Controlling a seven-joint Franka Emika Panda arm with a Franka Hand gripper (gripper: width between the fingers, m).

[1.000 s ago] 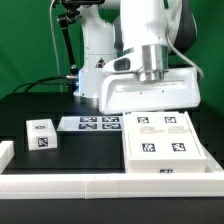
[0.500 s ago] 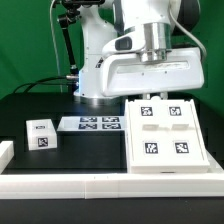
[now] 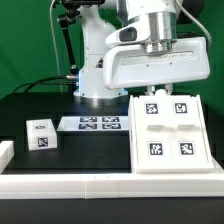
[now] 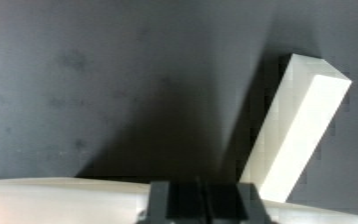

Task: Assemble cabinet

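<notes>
Cabinet point(image 3: 170, 135) lies near the rail point(image 3: 60, 185) — open table point(image 3: 40, 105) alongside; tool point(image 4: 197, 190) narrow, empty.

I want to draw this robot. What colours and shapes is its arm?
The arm is mostly glossy white and rounded, with a silver-grey round wrist ring above a wide boxy white block. Black cables run beside it. The gripper has dark straight fingers.

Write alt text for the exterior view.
A white robot arm hangs over the cabinet, a large tagged white box at the exterior view's right on a black table. Left of it lie a small tagged block and the marker board.
</notes>
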